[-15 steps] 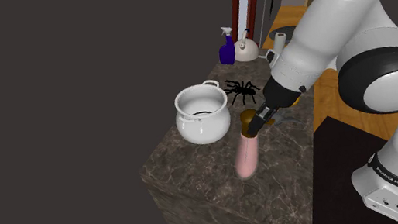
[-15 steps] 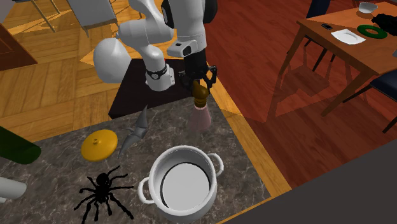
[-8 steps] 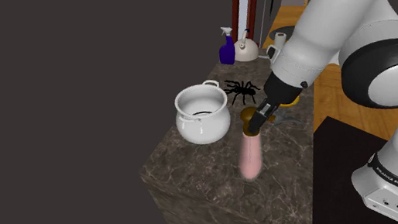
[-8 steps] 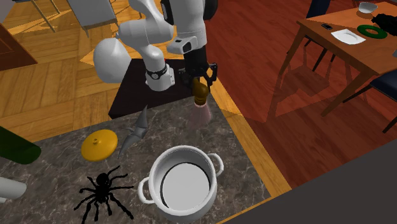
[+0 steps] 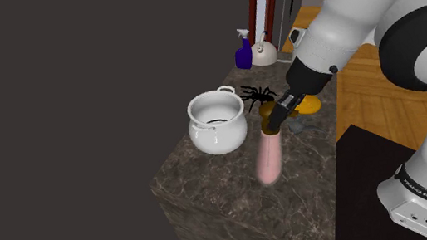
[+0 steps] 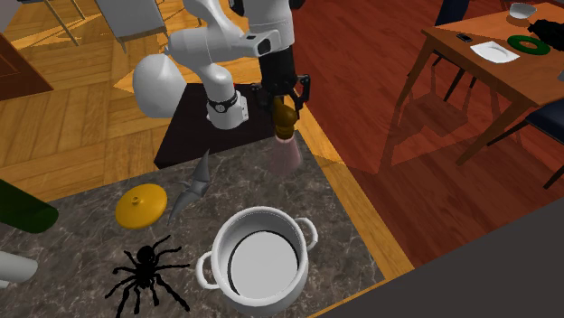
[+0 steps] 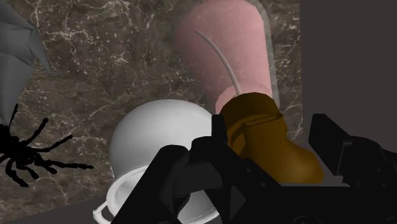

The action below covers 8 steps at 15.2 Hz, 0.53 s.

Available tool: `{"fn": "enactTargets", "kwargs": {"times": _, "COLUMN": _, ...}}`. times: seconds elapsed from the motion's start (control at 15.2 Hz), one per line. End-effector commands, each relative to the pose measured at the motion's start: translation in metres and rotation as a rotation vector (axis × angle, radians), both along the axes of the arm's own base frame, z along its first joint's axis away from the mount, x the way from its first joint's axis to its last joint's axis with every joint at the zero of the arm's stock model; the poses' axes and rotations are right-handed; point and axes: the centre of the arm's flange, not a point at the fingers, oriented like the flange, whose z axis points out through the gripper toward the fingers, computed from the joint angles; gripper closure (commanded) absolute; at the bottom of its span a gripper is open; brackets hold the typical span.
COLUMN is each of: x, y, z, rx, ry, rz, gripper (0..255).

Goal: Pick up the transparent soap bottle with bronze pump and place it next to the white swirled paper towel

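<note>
Soap bottle (image 5: 267, 157) hangs under gripper (image 5: 274, 121), fingers pinching bronze pump (image 7: 261, 130), so pink body seems clear of counter (image 5: 202, 179) for carrying; pot (image 5: 217, 123) just beside gripper.

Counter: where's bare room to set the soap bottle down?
Bare marble on the counter below the pot and the soap bottle in the shoulder view. Crowded between spider, orange lid and grey folded piece.

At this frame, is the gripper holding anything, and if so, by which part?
Yes. The gripper is shut on the soap bottle, clasping it by the bronze pump at its top. The pinkish body below is not gripped.
</note>
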Motion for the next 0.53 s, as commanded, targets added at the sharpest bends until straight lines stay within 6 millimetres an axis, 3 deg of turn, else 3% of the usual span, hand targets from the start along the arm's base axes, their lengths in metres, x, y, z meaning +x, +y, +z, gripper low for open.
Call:
{"fn": "enactTargets", "kwargs": {"times": 0.0, "x": 0.001, "y": 0.0, "z": 0.011, "rx": 0.0, "ry": 0.0, "rz": 0.0, "gripper": 255}}
{"fn": "enactTargets", "kwargs": {"times": 0.46, "x": 0.001, "y": 0.0, "z": 0.047, "rx": 0.0, "ry": 0.0, "rz": 0.0, "gripper": 255}}
